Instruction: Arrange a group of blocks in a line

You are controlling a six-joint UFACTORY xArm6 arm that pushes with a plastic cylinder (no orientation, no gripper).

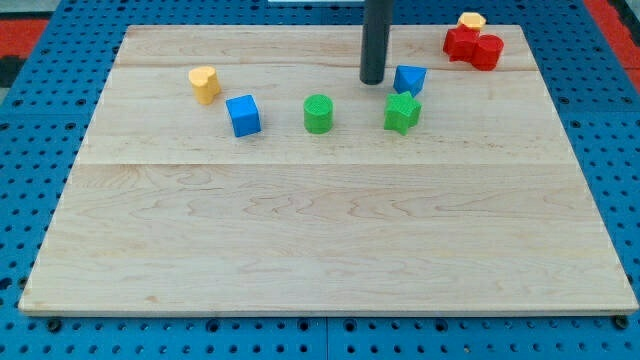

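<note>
Wooden desk (330, 240) of pale planks sits on a blue pegboard (30, 200), seen from the view's bottom edge looking up. Dark rod comes down from the view's top centre; my tip (373, 81) rests on the board in the upper middle, just to the view's left of a blue block (409, 79), with a thin gap visible between them. The end effector is a plain rod with nothing to open or close, and it grips nothing. A green star-like block (402, 112) sits directly below the blue one, touching or nearly touching it. A green cylinder (318, 114) stands to the view's left of the star-like block, well apart from it. Further left, a blue cube (243, 115), turned slightly, then a yellow heart-shaped block (204, 84) up and left of it. These four run in a loose, shallow arc across the upper half of the board. At the view's top right corner, two red blocks (472, 46) sit pressed together, exact shapes hard to make out, with a small yellow block (471, 20) just behind them, touching. My tip is well apart from that cluster.
</note>
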